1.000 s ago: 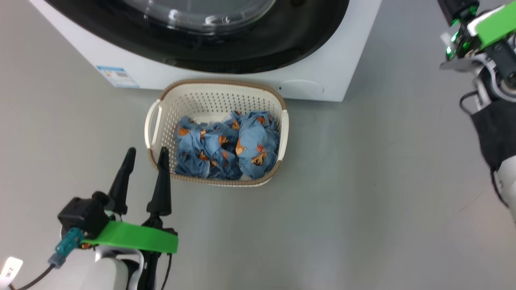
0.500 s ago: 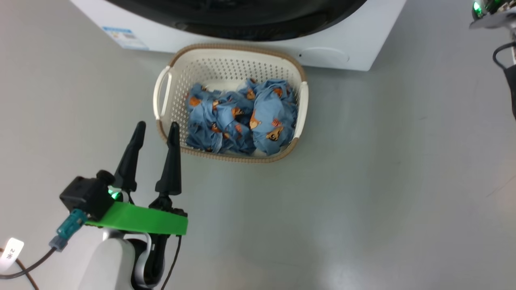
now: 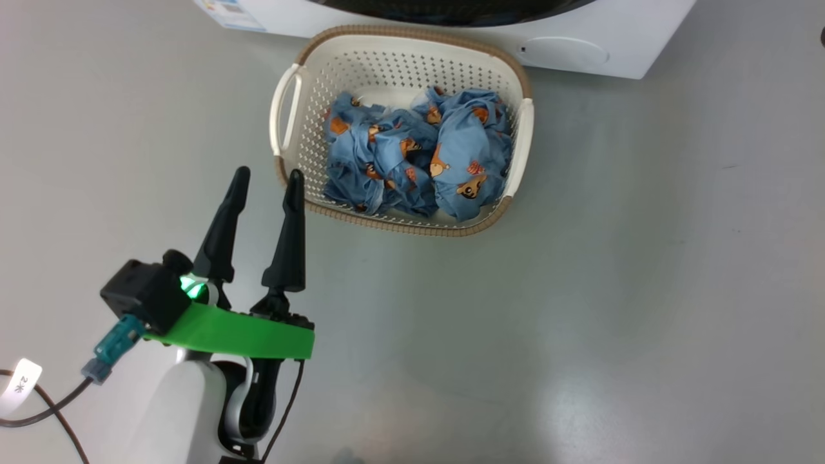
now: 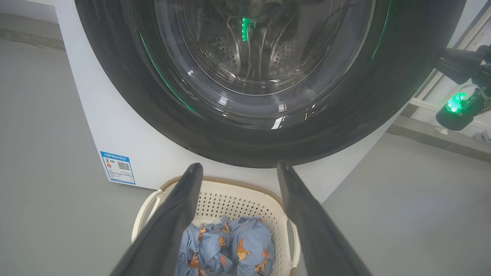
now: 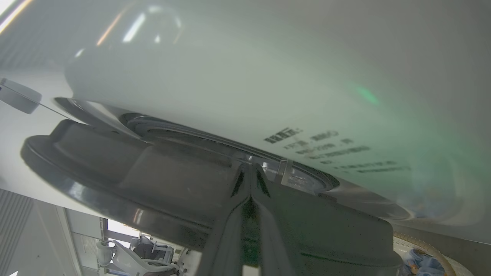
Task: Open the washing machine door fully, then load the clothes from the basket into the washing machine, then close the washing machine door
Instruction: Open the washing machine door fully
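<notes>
The cream basket (image 3: 399, 71) stands on the floor against the washing machine (image 3: 644, 38), and the blue bear-print clothes (image 3: 419, 154) lie heaped inside it. My left gripper (image 3: 267, 177) hovers open and empty just left of the basket's near corner. In the left wrist view the door (image 4: 115, 76) with its black rim and glass bowl looks closed above the basket (image 4: 238, 201). My right gripper (image 5: 250, 168) is shut, fingers pressed together, with the tips at the edge of the door's dark rim (image 5: 134, 176). From the left wrist it appears as a dark right gripper (image 4: 441, 64) beside the door's right side.
A blue label (image 4: 117, 167) sits low on the machine's left front and a round cap (image 3: 562, 51) on its lower right. Bare grey floor (image 3: 580, 290) spreads around the basket. A cable (image 3: 38, 425) trails from my left arm.
The head camera has swung, so the basket now sits higher and further right and the machine has nearly slid off the top. The right arm has left the picture. The left gripper stays open.
</notes>
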`<state>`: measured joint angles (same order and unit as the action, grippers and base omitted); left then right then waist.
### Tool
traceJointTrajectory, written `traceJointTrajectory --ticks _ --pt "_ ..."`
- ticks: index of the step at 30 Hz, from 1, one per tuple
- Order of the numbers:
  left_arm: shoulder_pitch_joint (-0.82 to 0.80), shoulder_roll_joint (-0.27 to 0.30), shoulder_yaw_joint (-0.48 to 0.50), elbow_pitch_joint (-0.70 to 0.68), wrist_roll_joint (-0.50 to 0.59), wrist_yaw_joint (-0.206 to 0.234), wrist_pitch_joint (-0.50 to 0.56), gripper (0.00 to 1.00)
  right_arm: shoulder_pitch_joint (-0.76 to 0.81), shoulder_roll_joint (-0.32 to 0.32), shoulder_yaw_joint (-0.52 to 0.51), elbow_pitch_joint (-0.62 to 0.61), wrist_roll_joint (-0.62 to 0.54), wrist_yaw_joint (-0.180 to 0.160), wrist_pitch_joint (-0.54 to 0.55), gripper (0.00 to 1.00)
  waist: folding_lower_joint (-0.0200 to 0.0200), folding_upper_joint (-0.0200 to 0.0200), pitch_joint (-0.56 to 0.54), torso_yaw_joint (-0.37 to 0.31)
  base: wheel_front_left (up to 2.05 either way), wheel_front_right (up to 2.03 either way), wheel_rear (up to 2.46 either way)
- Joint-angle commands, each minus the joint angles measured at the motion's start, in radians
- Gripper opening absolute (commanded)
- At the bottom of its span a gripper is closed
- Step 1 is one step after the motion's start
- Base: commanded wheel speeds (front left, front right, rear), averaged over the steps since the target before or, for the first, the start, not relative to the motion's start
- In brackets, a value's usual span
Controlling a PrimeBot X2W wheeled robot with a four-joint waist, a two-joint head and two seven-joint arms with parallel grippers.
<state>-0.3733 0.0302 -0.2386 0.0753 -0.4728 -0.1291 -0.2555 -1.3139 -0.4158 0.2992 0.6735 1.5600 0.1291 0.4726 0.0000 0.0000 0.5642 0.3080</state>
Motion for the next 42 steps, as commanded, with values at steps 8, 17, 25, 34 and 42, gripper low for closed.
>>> traceJointTrajectory --ticks 8,17,25,34,42 --pt "-0.014 0.02 0.025 -0.032 -0.018 -0.002 -0.006 1.0 -0.021 0.025 0.029 -0.018 -0.013 0.002 0.019 0.0 0.0 0.0 0.008 0.019 0.0 0.0 0.0" --pt "0.001 0.02 0.029 -0.02 -0.007 -0.002 -0.006 1.0 0.052 0.05 0.076 -0.069 -0.01 0.002 0.057 0.0 0.0 0.0 -0.042 0.001 0.0 0.0 0.0" --pt "0.029 0.02 0.034 -0.01 0.015 -0.002 -0.006 1.0 0.135 0.068 0.107 -0.121 0.003 0.002 0.086 0.0 0.0 0.0 -0.097 -0.022 0.0 0.0 0.0" --pt "0.066 0.02 0.044 -0.003 0.037 -0.002 -0.006 1.0 0.246 0.086 0.146 -0.193 0.009 0.002 0.108 0.0 0.0 0.0 -0.157 -0.047 0.0 0.0 0.0" --pt "0.107 0.02 0.048 0.004 0.053 -0.002 -0.006 1.0 0.352 0.109 0.194 -0.262 0.012 0.002 0.133 0.0 0.0 0.0 -0.221 -0.059 0.0 0.0 0.0"
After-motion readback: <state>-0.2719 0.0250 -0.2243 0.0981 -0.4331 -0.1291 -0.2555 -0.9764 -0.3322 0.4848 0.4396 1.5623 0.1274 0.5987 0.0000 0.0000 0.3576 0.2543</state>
